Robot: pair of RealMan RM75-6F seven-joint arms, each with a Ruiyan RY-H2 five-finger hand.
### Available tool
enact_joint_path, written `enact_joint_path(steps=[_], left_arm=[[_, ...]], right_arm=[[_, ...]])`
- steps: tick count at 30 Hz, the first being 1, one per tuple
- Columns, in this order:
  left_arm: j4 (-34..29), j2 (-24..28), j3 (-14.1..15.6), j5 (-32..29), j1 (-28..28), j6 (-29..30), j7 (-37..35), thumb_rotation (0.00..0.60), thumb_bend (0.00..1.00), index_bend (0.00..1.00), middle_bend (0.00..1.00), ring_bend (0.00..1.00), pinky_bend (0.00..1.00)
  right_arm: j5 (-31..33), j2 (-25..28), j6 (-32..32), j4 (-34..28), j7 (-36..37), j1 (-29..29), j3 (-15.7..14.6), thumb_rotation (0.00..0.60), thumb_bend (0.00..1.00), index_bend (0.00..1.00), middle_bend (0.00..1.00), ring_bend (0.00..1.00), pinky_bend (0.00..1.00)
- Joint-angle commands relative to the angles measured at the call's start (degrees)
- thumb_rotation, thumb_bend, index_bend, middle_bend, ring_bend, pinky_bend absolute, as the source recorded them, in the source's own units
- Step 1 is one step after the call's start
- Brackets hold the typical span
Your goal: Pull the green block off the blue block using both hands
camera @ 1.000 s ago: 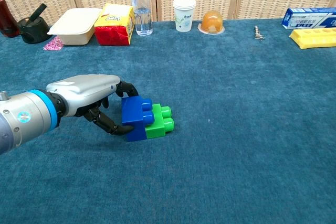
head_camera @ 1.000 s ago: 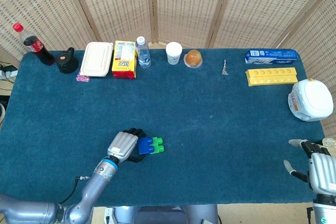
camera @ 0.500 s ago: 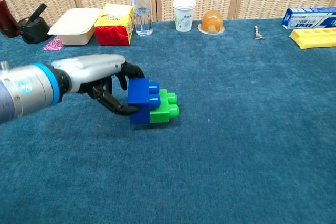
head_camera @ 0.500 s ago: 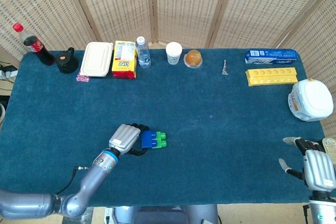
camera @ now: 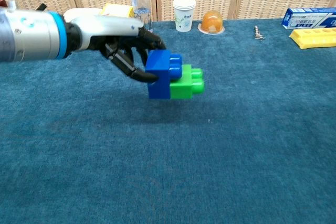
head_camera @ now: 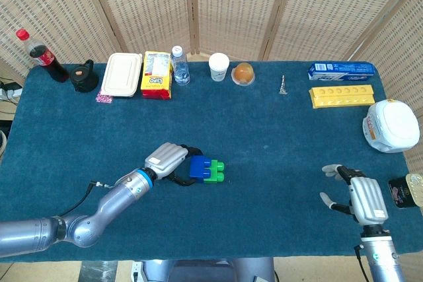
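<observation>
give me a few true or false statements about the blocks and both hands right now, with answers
1. The left hand holds the blue block. True.
2. The green block has come off the blue block. False: they are joined.
3. The right hand grips the green block. False: it is far off at the table's near right, holding nothing.
4. The blocks are lifted clear of the table. True.

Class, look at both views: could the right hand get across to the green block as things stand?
Probably yes: the green block juts out on the side toward the open right hand, with only bare table between; the left hand grips the blue block.
</observation>
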Motion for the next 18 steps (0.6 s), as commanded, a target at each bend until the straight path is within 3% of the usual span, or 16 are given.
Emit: enact_joint_path(steps=[1, 18], left_arm=[[0.96, 0.80, -1.28, -2.22, -2.90, -2.17, -2.27, 0.436, 0.45, 0.50, 0.37, 0.33, 0.43], [7.09, -0.11, -3.96, -17.20, -16.19, -10.24, -13.32, 0.428, 0.45, 0.50, 0.37, 0.33, 0.43]], right_arm=[[-0.29, -2.42, -1.40, 1.60, 1.60, 1.67, 0.51, 0.600, 0.28, 0.35, 0.44, 0.46, 0.43], [-3.13, -15.42, 0.80, 10.99, 2.27, 4.95, 1.33, 0.600, 0.23, 0.35, 0.42, 0.44, 0.41]])
